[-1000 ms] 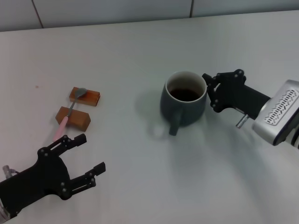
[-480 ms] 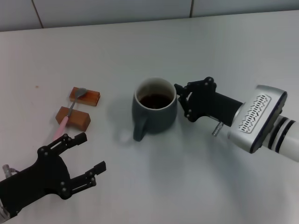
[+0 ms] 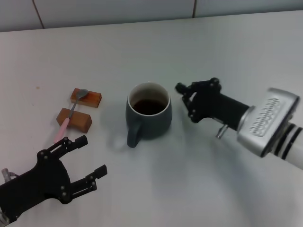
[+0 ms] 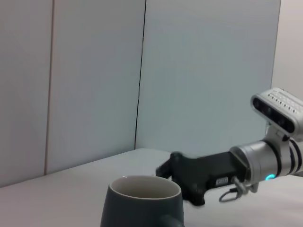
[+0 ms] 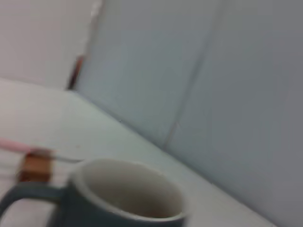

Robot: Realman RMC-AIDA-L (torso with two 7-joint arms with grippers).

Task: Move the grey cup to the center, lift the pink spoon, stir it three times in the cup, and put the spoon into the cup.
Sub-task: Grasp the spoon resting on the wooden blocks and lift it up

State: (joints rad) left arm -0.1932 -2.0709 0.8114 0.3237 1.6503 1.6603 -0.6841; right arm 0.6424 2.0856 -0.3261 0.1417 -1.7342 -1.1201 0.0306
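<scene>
**Cup mid-table, spoon parked on the blocks**

From the head camera, the grey cup (image 3: 148, 117) sat around the middle of the table (image 3: 142, 42), dark liquid inside, handle toward the near edge. The right gripper (image 3: 185, 100) was just beside it, not touching, holding nothing; its jaws were nearly shut. The pink spoon (image 3: 69, 115) lay across two wooden blocks (image 3: 79, 108) toward the left edge. The left gripper (image 3: 84, 157) hung spread wide and empty by the near-left corner.

The left wrist camera showed the cup (image 4: 143, 202) with the right gripper (image 4: 165, 171) behind it.

The right wrist camera had the cup (image 5: 118, 198) up close, spoon handle (image 5: 14, 144) beyond.

Head view high, looking down over table (image 3: 142, 42); both wrist views low, near, sharing grey cup (image 3: 148, 116)
</scene>
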